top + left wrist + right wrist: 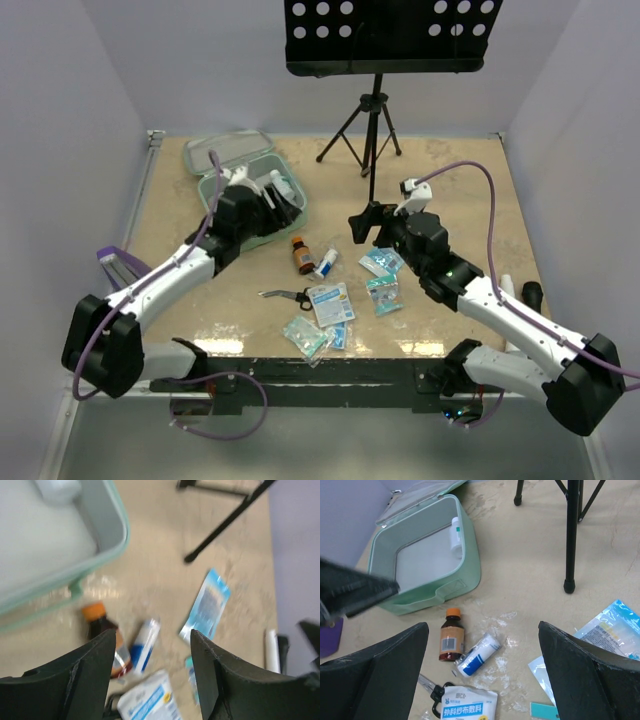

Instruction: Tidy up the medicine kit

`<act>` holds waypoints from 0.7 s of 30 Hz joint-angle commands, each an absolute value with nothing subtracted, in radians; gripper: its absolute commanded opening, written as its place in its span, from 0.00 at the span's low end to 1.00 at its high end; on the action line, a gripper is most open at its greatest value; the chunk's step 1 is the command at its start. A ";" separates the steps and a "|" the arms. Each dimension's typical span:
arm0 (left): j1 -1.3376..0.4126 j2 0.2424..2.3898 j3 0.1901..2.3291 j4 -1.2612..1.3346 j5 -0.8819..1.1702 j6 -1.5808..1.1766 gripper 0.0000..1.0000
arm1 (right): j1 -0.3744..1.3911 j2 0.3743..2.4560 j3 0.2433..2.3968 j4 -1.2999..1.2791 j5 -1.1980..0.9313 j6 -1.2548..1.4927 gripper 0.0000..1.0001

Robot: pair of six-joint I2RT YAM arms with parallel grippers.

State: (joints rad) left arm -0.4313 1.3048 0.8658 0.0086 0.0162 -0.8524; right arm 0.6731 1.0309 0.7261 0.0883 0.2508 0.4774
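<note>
Claws on both arms stand apart, and I see nothing between the fingers of either. My left gripper (272,192) hangs over the medicine kit (225,152), which lies open at ten o'clock on the table (450,200), its lid thrown back toward the far wall and its base nearer the centre. From above I cannot tell whether the fingers touch the tin. My right gripper (365,222) hovers just off centre toward two o'clock, well apart from the kit.

On the right wrist camera I make out a small white bottle (455,532) inside the base, against its right-hand wall. At the kit's five o'clock a brown bottle (302,255) with an orange cap lies on its side, and a blue-and-white tube (325,263) lies just beside it at three o'clock. Toward six o'clock from those I have scissors (285,295), their handles against a gauze packet (330,303), with more small packets (303,337) by the near edge. Blue sachets (382,262) lie near the right gripper, at its five o'clock. A music stand (372,130) occupies twelve o'clock, and a purple holder (118,262) sits at nine o'clock by the table's edge.
</note>
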 commanded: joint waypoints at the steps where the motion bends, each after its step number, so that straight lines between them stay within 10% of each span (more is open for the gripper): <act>1: -0.535 1.244 0.723 -0.124 -0.106 -0.785 0.65 | 0.672 1.000 0.718 0.103 0.264 0.466 0.97; 5: -0.586 1.255 0.673 -0.106 -0.118 -0.778 0.68 | 0.672 1.003 0.715 0.104 0.262 0.465 0.97; 8: -0.604 1.302 0.692 -0.118 -0.129 -0.802 0.98 | 0.672 1.012 0.716 0.104 0.259 0.468 0.97; 21: -0.609 1.511 0.772 -0.031 -0.098 -0.862 0.88 | 0.672 1.009 0.703 0.098 0.261 0.472 0.97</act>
State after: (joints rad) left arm -0.6029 1.4746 0.7155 -0.0887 -0.0910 -0.8398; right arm 0.6731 1.0252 0.7113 0.0864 0.2512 0.4770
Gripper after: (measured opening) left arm 0.907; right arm 0.968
